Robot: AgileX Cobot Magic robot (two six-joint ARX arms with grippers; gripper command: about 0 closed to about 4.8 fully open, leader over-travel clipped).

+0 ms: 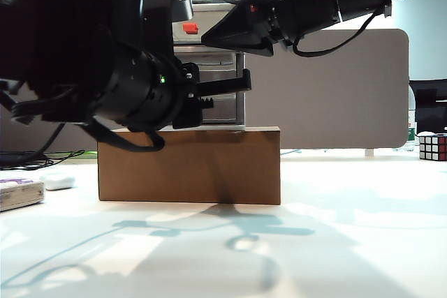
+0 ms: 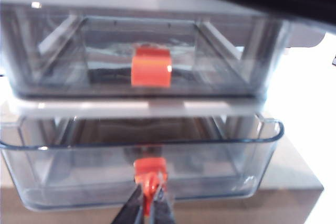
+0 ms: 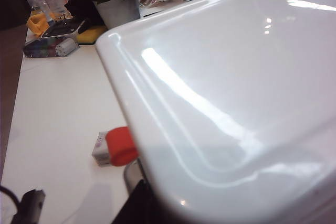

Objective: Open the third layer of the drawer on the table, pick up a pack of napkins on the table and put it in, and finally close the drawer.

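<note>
The drawer (image 1: 222,61), white-framed with smoky grey tiers, stands on a brown cardboard box (image 1: 190,165). In the left wrist view the third layer (image 2: 63,177) sticks out a little from under the middle tier (image 2: 220,61). My left gripper (image 2: 150,196) is shut on its red handle (image 2: 150,169); from outside, this gripper (image 1: 237,87) reaches in from the left at the unit's front. My right gripper (image 1: 216,38) is shut beside the unit, below the rim of its white top (image 3: 236,77), one dark finger (image 3: 144,205) showing. The pack of napkins (image 1: 19,193) lies on the table (image 1: 314,242) at the far left.
A small white oval case (image 1: 59,181) lies beside the pack. A Rubik's cube (image 1: 432,146) sits at the far right. A grey partition (image 1: 335,95) stands behind the unit. The top tier's red handle (image 3: 122,146) juts out; a plant pot (image 3: 118,9) and clutter sit far off.
</note>
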